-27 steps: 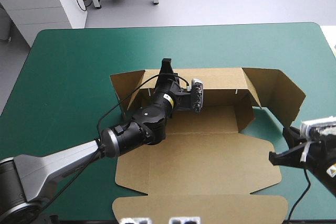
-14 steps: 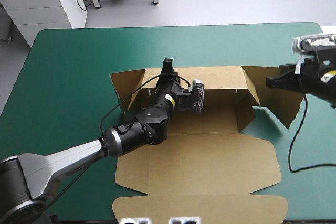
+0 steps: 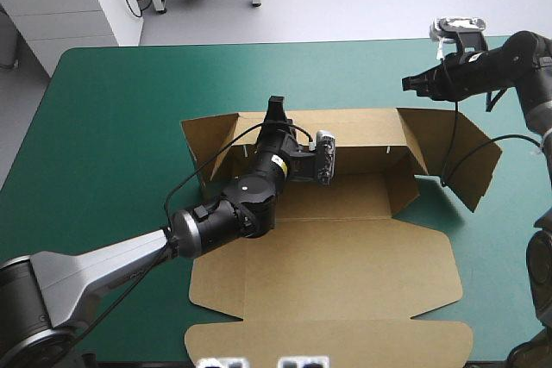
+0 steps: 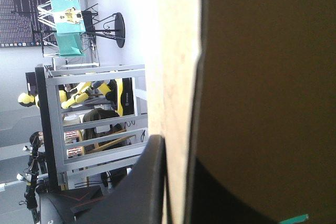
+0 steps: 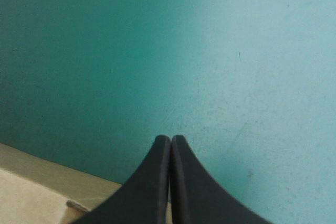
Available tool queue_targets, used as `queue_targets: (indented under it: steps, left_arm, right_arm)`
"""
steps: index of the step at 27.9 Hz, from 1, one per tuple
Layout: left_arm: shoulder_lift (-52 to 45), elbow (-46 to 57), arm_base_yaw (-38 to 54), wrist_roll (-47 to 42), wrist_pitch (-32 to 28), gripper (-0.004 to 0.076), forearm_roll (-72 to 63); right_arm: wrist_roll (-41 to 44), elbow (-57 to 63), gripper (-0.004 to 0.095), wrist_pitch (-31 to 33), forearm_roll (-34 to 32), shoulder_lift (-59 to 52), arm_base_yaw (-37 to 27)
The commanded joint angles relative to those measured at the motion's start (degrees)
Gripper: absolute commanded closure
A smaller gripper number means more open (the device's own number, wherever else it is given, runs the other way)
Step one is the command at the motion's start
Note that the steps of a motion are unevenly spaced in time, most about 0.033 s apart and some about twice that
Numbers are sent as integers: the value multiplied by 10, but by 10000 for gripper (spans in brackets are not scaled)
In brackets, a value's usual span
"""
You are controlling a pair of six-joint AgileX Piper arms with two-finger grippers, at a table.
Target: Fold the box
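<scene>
The brown box (image 3: 345, 256) lies open in the middle of the table, its wide lid panel flat toward the front. Its back wall (image 3: 366, 131) stands raised, and a right flap (image 3: 457, 152) angles outward. My left gripper (image 3: 276, 111) is on the back wall's top edge near its left end. In the left wrist view that gripper (image 4: 177, 150) is shut on the board's edge (image 4: 178, 66). My right gripper (image 3: 410, 84) hovers just beyond the box's far right corner, apart from it. Its fingers (image 5: 170, 139) are shut and hold nothing, with a strip of board (image 5: 31, 182) below.
Bare teal-green cover (image 3: 121, 109) lies to the left of the box and beyond it. The box's front flap (image 3: 328, 342) reaches close to the table's front edge. A white cabinet (image 3: 69, 6) stands beyond the far left corner.
My right arm has swung from the table's front right edge up to the far right, beyond the box's corner. The left arm and the box have not moved.
</scene>
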Motion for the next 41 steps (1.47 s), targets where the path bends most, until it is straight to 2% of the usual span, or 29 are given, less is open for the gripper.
queue_targets:
  steps: [1,3,5,10,16,27,32,36,41]
  left_arm:
    - [-14,-8,-5,-10,-4,732,-15]
    - [-14,-8,-5,-10,-4,732,-15]
    - [-14,-8,-5,-10,-4,732,-15]
    - [-14,-8,-5,-10,-4,732,-15]
    - [-14,-8,-5,-10,-2,732,-15]
    - [-14,-8,-5,-10,-1,732,-24]
    - [-14,-8,-5,-51,1,732,-38]
    - [-14,-8,-5,-52,1,732,-43]
    - [-14,-8,-5,-52,6,732,-45]
  right_arm:
    - [-6,-20,926,3,9,-11,0]
    - [-6,-20,926,19,-7,-11,0]
    - [-13,-20,926,71,-42,-11,0]
    - [-21,-20,926,126,-48,-11,0]
    - [-43,22,926,126,-28,-38,0]
    - [-68,127,926,98,-11,-114,-1]
    - [-68,155,926,84,-7,-121,-1]
    - [-103,194,926,70,50,-129,-1]
    - [-164,288,926,-8,129,-176,-1]
